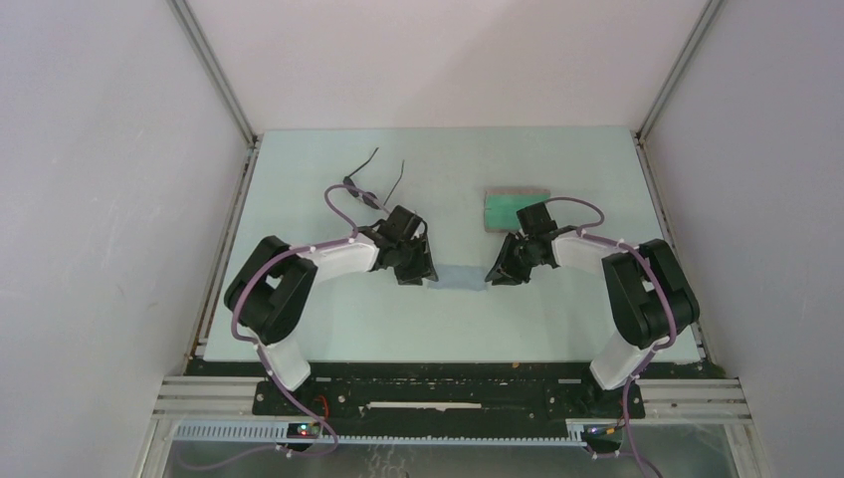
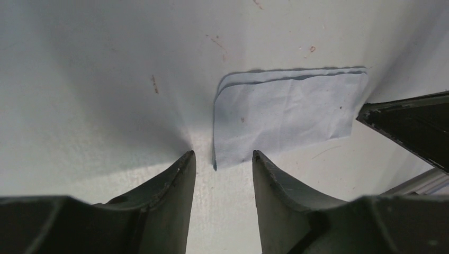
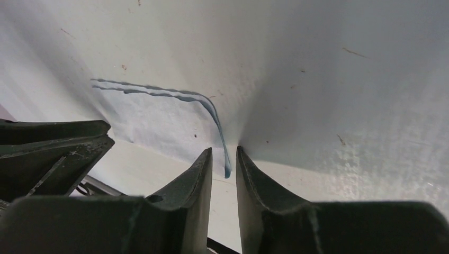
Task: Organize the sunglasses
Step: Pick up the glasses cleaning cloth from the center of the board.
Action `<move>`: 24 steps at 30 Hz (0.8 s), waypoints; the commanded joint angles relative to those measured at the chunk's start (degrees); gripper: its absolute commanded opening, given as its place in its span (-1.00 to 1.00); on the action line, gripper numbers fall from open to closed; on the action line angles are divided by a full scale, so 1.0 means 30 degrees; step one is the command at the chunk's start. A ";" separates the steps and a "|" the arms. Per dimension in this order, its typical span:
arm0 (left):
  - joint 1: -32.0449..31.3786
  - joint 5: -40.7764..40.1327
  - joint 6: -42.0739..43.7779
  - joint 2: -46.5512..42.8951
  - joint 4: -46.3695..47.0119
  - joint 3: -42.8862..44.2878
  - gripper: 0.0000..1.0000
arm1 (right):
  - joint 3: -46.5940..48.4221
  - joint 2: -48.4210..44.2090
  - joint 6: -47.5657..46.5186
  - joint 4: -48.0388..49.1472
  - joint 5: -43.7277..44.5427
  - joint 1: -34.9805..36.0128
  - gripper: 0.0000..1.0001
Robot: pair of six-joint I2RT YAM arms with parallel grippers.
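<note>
Sunglasses (image 1: 356, 185) are lying on the far left part of the pale table (image 1: 328, 319), well apart from the case. They are showing as a small thin black wire frame with two long slim temple arms pointing toward the far edge. The lenses are reading too small to make out, and the left arm's purple cable (image 1: 333, 204) is crossing just beside the frame.

Grey oblong case (image 1: 516, 206) is sitting open at far centre-right, with green lining showing inside. The right arm's wrist is overlapping its near right corner, so part of the inside is hidden.

Light blue cloth (image 1: 456, 278) is lying folded flat between the two grippers.

Left gripper (image 2: 221, 165) is reaching down at the cloth's left end. Its fingers (image 2: 174, 182) are standing released, with a clear gap and the cloth's corner lying in that gap.

Right gripper (image 3: 224, 159) is reaching down at the cloth's right end. Its fingers (image 3: 198, 177) are standing only narrowly parted, not clenched, with the cloth's edge running into the slit between the tips. Whether they are touching the cloth, I cannot tell.
</note>
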 commanded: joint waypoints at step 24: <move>0.0036 0.1421 0.0280 0.1673 0.0479 0.1180 -0.67 | 0.0296 0.0851 0.0207 0.0569 0.0439 0.0610 -0.57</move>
